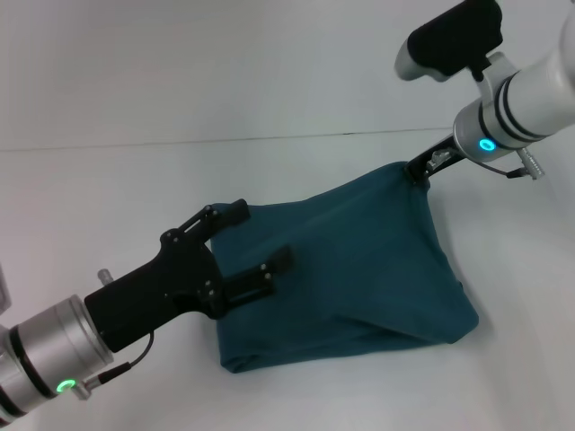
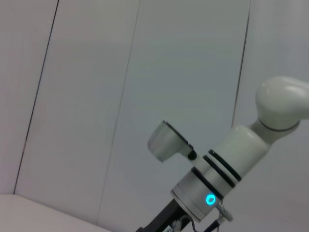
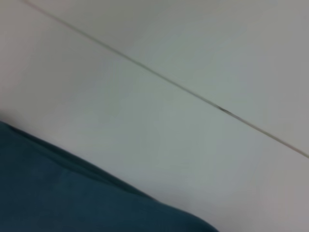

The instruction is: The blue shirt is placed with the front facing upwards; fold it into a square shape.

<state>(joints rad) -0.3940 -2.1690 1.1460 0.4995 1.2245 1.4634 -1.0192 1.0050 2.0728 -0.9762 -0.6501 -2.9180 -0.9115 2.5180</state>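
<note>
There is one blue shirt (image 1: 359, 269), already doubled into a compact bundle, with its lower folded edge resting on the white table (image 1: 135, 180) and its upper edge lifted off it; no lettering shows, only plain cloth. Two grippers work it. The left gripper (image 1: 241, 241) is at the shirt's near-left upper corner, its dark fingers (image 1: 260, 269) lying against the cloth; they are spread open, not clamped on the edge. The right gripper (image 1: 422, 169) is at the shirt's far-right upper corner, where the cloth peaks to a taut point, its fingers just starting to open on that corner. By my judgement the step in hand is a late fold: the right gripper is letting go of the raised corner. The next move calls for the right gripper to finish letting go and draw away without dragging the cloth askew.
</note>
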